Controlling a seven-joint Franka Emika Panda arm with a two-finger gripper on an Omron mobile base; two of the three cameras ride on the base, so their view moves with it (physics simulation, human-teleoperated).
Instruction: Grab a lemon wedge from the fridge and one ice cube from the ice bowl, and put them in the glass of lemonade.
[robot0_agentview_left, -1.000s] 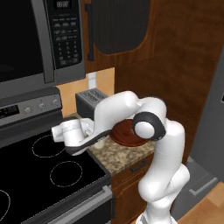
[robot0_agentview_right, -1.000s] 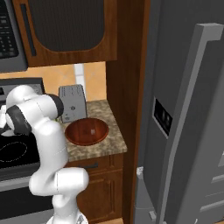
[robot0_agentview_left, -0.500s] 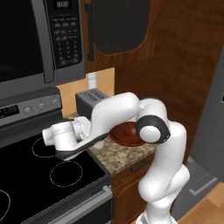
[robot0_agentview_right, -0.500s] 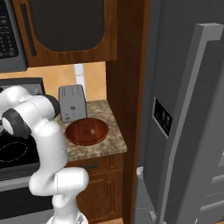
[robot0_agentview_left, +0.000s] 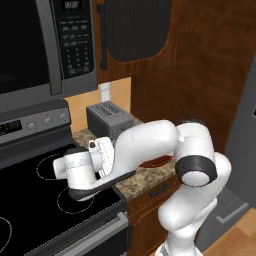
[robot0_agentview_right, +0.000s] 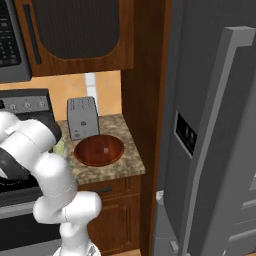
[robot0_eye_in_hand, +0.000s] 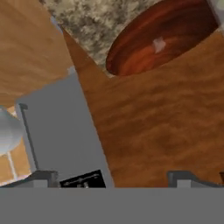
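Here the tall grey steel French-door fridge fills the right side of the scene, its doors closed and its black dispenser panel facing left. Far left, a black microwave hangs above a black glass stove top. Between stove and fridge lies a short speckled granite counter. The white arm reaches left from its base, its hand low over the near right part of the stove top. A silver toaster stands at the far side of the counter. Just near of it sits the round, shallow, glossy reddish-brown ice bowl. The gripper has its two dark finger tips spread wide with nothing between them. One small pale ice cube lies near the bowl's middle.
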